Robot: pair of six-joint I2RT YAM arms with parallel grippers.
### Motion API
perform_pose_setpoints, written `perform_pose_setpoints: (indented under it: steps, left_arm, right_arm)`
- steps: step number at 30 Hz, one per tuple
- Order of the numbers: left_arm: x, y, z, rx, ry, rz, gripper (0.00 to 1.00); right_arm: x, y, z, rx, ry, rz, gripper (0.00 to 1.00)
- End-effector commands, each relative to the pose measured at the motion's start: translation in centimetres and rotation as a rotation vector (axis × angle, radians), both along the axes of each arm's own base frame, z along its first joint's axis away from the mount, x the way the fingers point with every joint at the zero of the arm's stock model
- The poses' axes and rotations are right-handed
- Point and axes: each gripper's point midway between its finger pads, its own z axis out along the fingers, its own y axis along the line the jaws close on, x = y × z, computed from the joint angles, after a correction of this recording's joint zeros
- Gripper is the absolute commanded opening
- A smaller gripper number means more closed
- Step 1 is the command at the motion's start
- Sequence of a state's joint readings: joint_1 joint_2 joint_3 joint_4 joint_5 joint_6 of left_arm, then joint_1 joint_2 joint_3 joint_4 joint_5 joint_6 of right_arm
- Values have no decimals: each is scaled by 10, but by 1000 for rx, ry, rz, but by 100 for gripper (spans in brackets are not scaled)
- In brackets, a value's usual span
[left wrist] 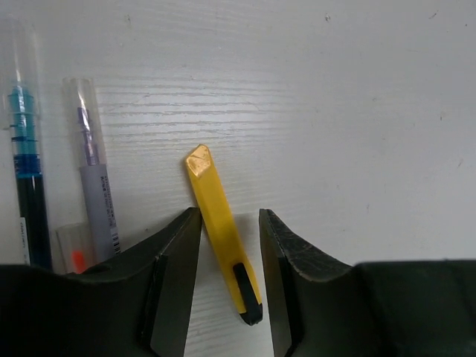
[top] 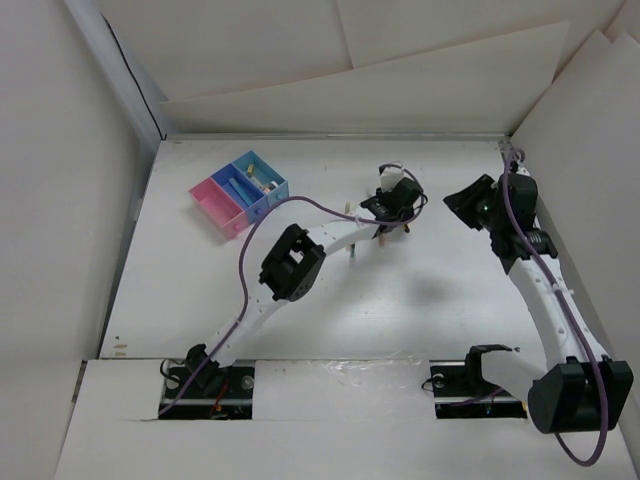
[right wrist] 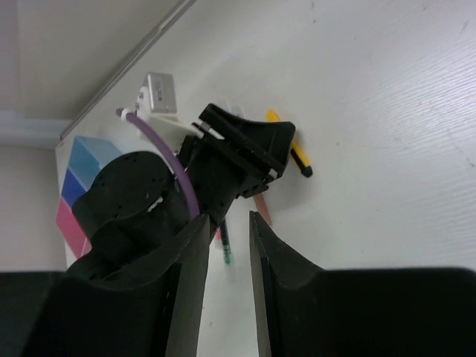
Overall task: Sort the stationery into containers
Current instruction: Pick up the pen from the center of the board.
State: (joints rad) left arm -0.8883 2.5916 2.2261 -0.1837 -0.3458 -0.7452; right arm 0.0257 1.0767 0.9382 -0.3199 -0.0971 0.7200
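A yellow pen [left wrist: 214,204] with a black end lies flat on the table between the fingers of my left gripper [left wrist: 230,223], which stands open around it with a gap on each side. Left of it lie a grey-purple pen [left wrist: 95,182], a teal pen [left wrist: 22,141] and a small orange-tipped piece [left wrist: 74,256]. In the top view my left gripper [top: 388,212] hovers over this cluster at mid-table. My right gripper [right wrist: 229,219] is open and empty, facing the left wrist from the right [top: 458,200]. The containers [top: 240,192], one pink and the others blue, stand at the far left.
A brownish-pink pencil [right wrist: 262,208] and the teal pen [right wrist: 225,249] lie just under the left wrist. The purple cable [top: 250,255] loops over the left arm. White walls [top: 80,200] enclose the table on the left, back and right.
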Motion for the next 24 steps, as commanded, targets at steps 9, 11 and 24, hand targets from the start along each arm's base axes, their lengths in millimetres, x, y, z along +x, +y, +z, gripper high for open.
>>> perform_pose_setpoints:
  steps: [9, 11, 24]
  left_arm:
    - [-11, 27, -24, 215, 46, -24, 8]
    - [-18, 41, -35, 271, 65, -17, 3]
    - [-44, 45, -40, 302, 94, -87, 0]
  right_arm:
    - [-23, 20, 38, 39, -127, 137, 34]
    - [-26, 20, 47, 46, -157, 134, 34]
    - [-30, 26, 54, 59, -168, 167, 34]
